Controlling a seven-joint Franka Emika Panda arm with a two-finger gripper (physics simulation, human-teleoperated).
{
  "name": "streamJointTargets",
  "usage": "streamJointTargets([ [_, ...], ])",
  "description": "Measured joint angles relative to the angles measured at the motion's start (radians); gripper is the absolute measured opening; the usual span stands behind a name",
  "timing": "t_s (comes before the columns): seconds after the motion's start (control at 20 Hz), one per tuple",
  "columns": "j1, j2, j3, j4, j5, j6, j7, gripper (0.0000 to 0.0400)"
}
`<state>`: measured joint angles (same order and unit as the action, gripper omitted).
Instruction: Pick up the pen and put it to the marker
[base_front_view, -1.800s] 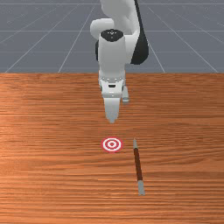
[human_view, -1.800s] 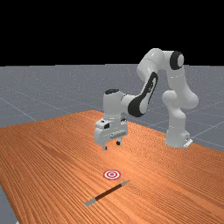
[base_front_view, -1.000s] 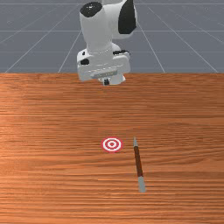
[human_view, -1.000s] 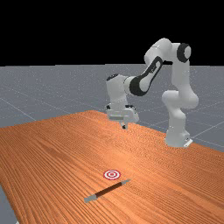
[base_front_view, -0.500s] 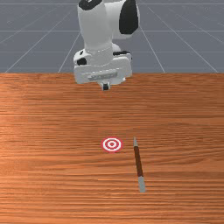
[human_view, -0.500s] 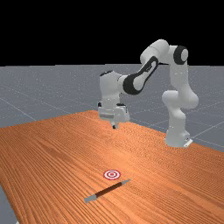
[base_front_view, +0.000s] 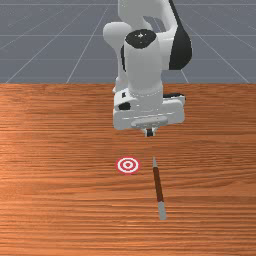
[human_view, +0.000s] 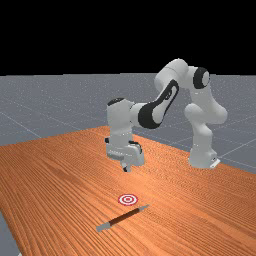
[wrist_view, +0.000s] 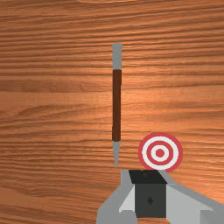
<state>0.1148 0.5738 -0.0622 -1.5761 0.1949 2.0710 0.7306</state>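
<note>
"Brown along its middle and grey at both ends, that's the pen (base_front_view: 158, 185), isn't it? Where does it lie?"

"Right of centre in the lower half of the front view, flat on the wooden table (base_front_view: 60, 200). Its pointed end is towards the gripper (base_front_view: 149, 133). In the far view it slants across the lower middle."

"And the marker?"

"The red-and-white ringed disc (base_front_view: 128, 165) sits just beside the pen's pointed end, below the middle of the front view. Pen and marker are apart."

"What about the jaws?"

"Closed together, with nothing gripped. The gripper hangs above the table, a little above and right of the marker in the front view, at the end of the arm (human_view: 148, 114) in the far view."

"So which step is this?"

"The approach, I'd judge; neither the pick nor the placing is done. Next it should move out over the pen's brown part, open, line its jaws up across the shaft and come down."

"Anything hard to make out?"

"The gripper's height over the table is difficult to judge. The front view cuts the arm off at its top edge, and the inner faces of the jaws are hidden where they meet."
</note>
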Motion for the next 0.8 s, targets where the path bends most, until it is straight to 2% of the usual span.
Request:
streamJointTargets([
  [0.2, 0.041, 0.148, 0.01, 0.094, -0.015, 0.003, 0.049, 0.0],
  [0.25, 0.051, 0.168, 0.013, 0.101, -0.015, 0.009, 0.059, 0.0157],
  [0.3, 0.057, 0.185, 0.014, 0.112, -0.016, 0.012, 0.065, 0.0252],
  [0.35, 0.062, 0.206, 0.015, 0.131, -0.016, 0.014, 0.075, 0.031],
  [0.4, 0.065, 0.233, 0.014, 0.165, -0.012, 0.012, 0.093, 0.0346],
  [0.55, 0.064, 0.319, 0.008, 0.279, -0.001, 0.008, 0.142, 0.0388],
  [0.8, 0.059, 0.425, -0.002, 0.404, 0.006, 0.011, 0.191, 0.0399],
])
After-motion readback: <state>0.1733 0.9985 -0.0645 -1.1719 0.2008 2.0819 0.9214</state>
